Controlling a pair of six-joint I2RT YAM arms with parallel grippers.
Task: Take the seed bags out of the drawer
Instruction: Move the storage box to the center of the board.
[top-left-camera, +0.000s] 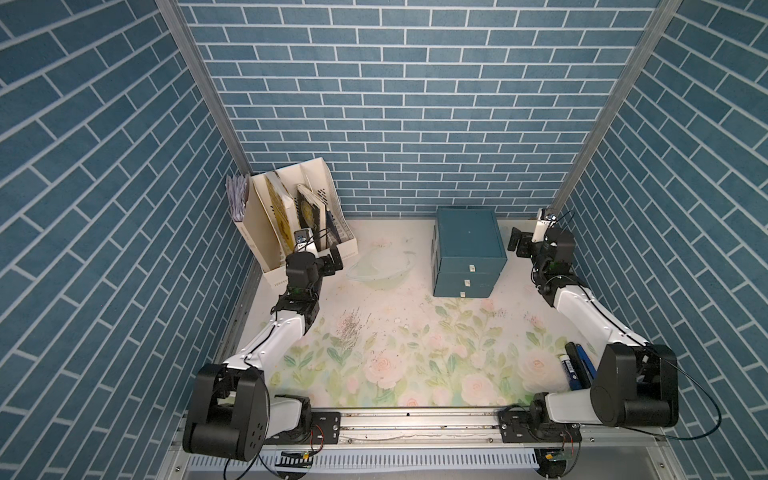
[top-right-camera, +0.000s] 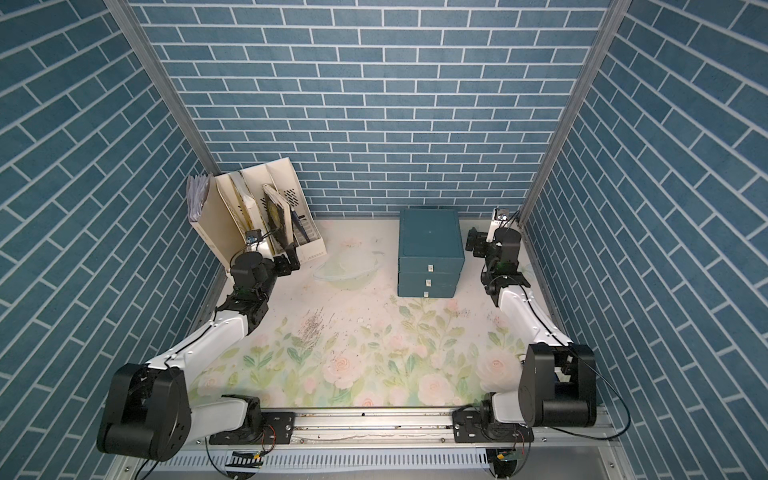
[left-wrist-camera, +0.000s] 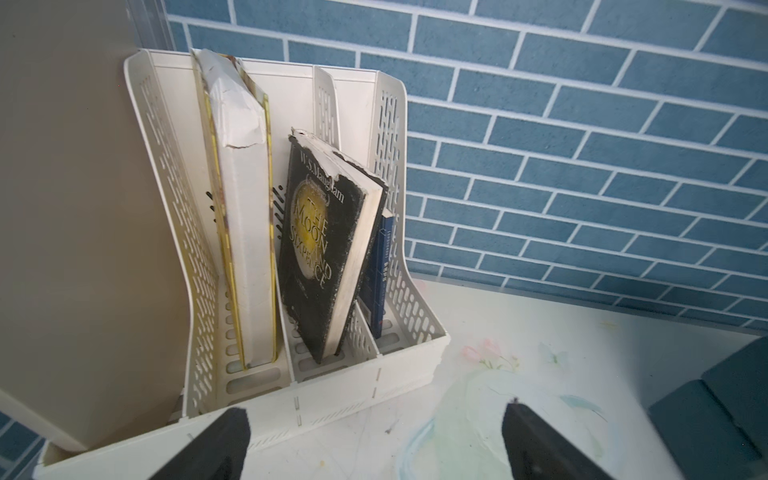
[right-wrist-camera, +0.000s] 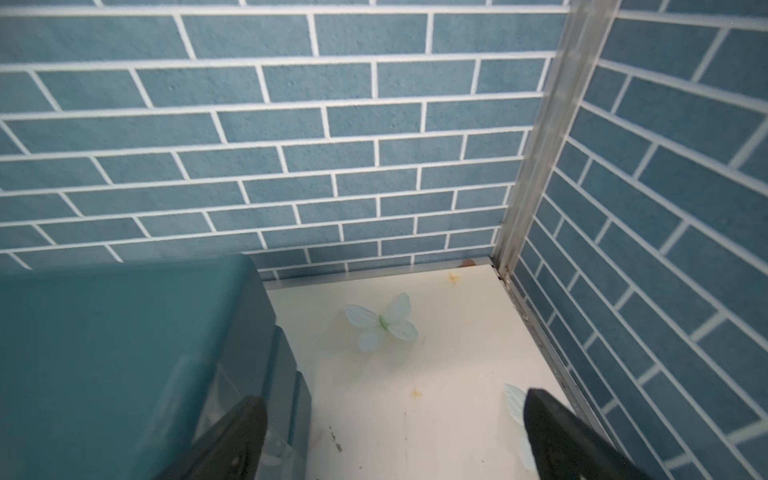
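Teal drawer chest (top-left-camera: 469, 237) shows three shut fronts with white pulls (top-left-camera: 471, 268), while left gripper (left-wrist-camera: 376, 407) and right gripper (right-wrist-camera: 395, 395) gape empty.

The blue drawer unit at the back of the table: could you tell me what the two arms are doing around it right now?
Nothing is being handled yet. The drawer unit has all three drawers shut, and no seed bags are in view. The left gripper hovers, fingers open, in front of the file rack of books. The right gripper hangs open beside the unit, near the back corner. Both are empty.
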